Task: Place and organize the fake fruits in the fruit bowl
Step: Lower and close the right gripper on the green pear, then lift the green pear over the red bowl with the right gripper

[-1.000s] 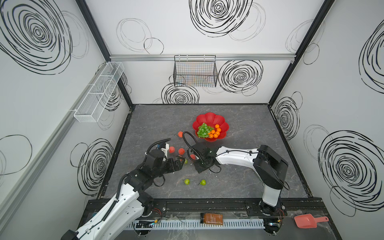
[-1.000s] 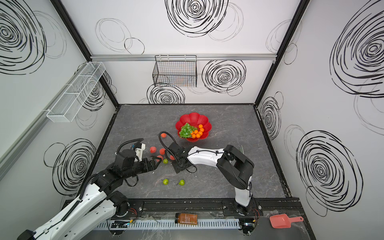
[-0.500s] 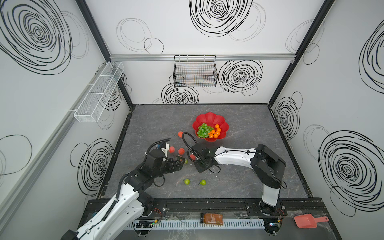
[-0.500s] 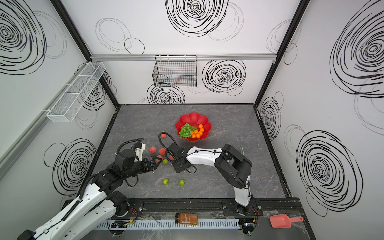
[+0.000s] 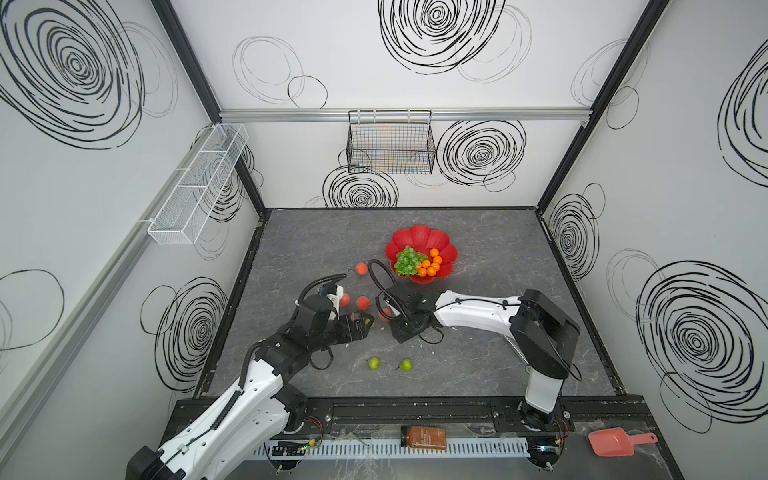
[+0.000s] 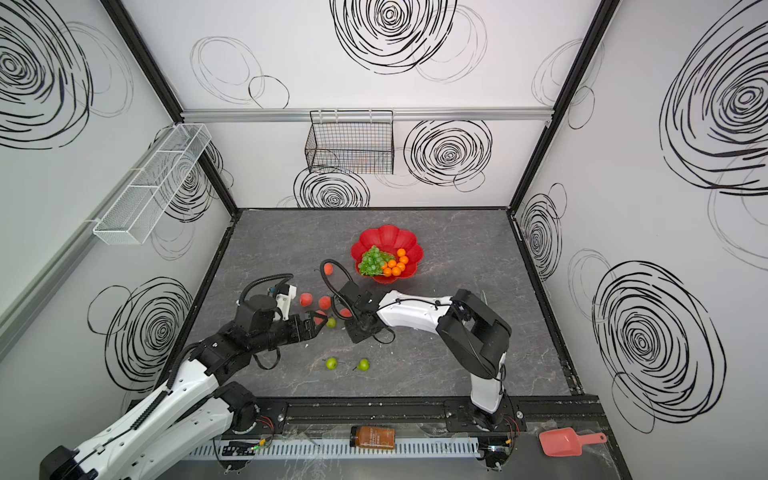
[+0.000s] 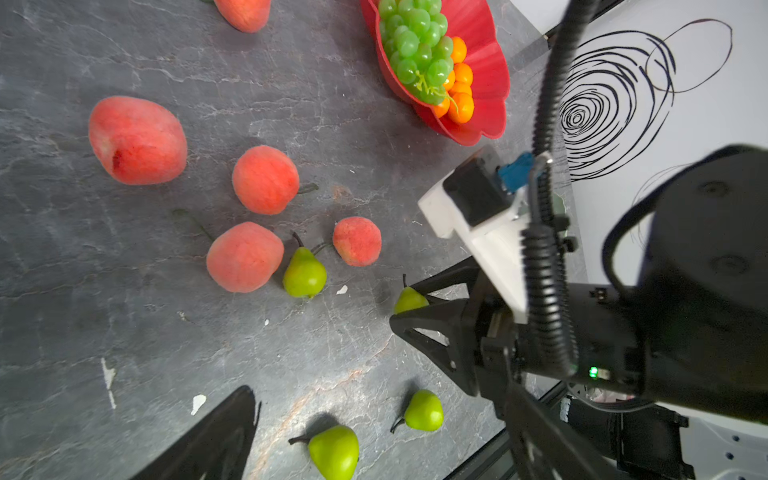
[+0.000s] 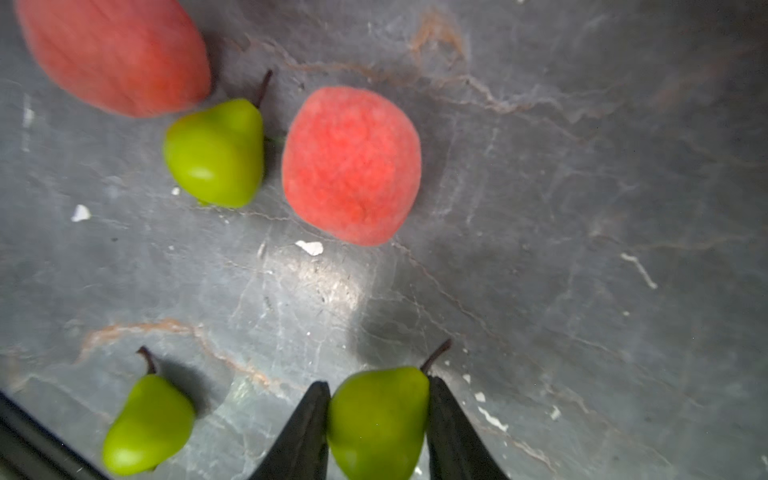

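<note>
The right gripper (image 8: pixel 378 384) is pinched narrow on a small green pear (image 8: pixel 376 424), with 1 black finger on each flank and the stem pointing away from the wrist. Whether the fruit rests on the tabletop (image 5: pixel 478 332) cannot be told. The left gripper (image 5: pixel 365 323) stands wide with nothing between its fingers, just beside the right one near the middle of the table.

Close around them lie 5 fuzzy pinkish-red peaches (image 7: pixel 265 179), with 1 more pear (image 7: pixel 304 274) tucked between 2 of them. Another 2 pears (image 5: pixel 374 363) lie apart from the cluster, nearer the front rail (image 5: pixel 415 409).

The fruit bowl (image 5: pixel 422 237) is glossy red with scalloped petals. It sits behind the grippers, toward the back and slightly right of centre, well apart from every wall. It holds a bunch of green grapes (image 5: pixel 407 261) on its left side and small round oranges (image 5: pixel 433 262) touching them.

Bare grey marbled surface runs from the bowl to the right and back edges. A narrower bare strip lies between the peaches and the left edge.
</note>
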Controlling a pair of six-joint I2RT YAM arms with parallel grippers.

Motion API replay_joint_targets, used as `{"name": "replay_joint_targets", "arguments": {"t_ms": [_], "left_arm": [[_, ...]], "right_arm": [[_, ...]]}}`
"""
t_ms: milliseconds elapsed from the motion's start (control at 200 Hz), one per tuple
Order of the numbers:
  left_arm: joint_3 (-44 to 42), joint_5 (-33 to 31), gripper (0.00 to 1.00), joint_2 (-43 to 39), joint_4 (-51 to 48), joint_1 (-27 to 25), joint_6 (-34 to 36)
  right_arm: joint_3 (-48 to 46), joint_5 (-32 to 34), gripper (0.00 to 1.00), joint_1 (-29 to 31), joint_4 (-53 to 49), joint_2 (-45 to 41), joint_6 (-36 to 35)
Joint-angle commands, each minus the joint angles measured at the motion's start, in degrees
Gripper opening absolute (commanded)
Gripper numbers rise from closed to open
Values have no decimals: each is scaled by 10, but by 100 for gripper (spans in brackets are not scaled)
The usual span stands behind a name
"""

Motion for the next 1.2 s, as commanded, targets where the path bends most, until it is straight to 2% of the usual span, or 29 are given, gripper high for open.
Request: {"name": "replay_joint_targets", "arguments": {"t_ms": [0, 190, 365, 700, 1001, 1196], "left_arm": [[34, 13, 96, 17, 59, 1, 21], [61, 12, 96, 68, 97, -27, 34], [102, -7, 96, 131, 128, -80, 45], [168, 1, 96, 250, 190, -109, 44], [194, 13, 96, 314, 224, -114, 31], [195, 13, 96, 321, 233, -115, 25]], "right_arm": [[-12, -20, 39, -29, 9, -53, 8], [-16, -9, 39, -90, -11, -105, -8], [8, 23, 39, -161, -43, -119, -50], [89, 101, 39, -249, -65, -55, -109], [157, 107, 38, -284, -74, 35, -132], [181, 99, 39, -290, -81, 71, -138]]}}
